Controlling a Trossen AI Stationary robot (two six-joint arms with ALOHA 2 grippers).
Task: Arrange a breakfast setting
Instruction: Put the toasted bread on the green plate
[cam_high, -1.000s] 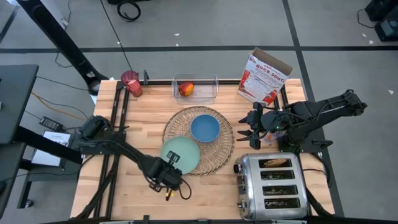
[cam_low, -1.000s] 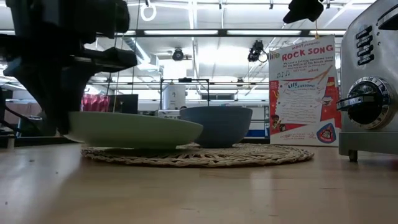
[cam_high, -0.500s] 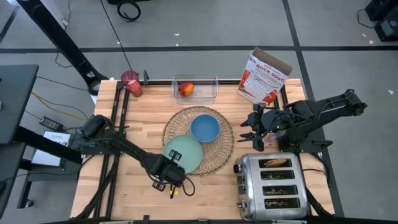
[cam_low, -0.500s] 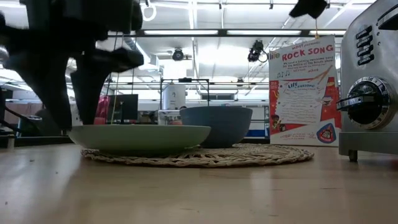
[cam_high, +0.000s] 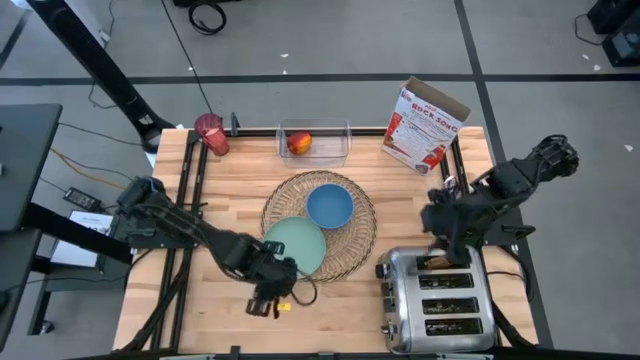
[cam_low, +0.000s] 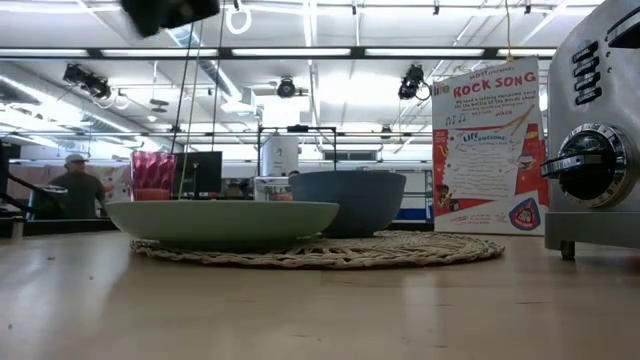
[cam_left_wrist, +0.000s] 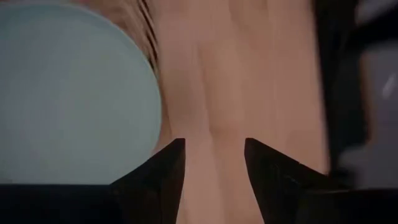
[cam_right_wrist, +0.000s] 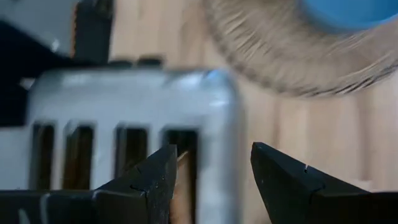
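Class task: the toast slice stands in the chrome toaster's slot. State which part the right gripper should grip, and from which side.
Grip the toast slice's top edge, coming straight down from above. It stands upright in the toaster's narrow slot, so only that edge shows; the fingers should likely close across its thin faces. The right gripper, open, hangs over it.

Floor (cam_high: 330, 40): grey, dark seams, cables lying on it
Ceiling (cam_low: 330, 60): long light strips, hanging fixtures
Person (cam_low: 78, 185): far back beyond the desk (cam_high: 230, 200)

Toaster (cam_high: 437, 297) blocks front-right; bare table (cam_high: 225, 185) left of placemat (cam_high: 355, 240) (rails nearby).
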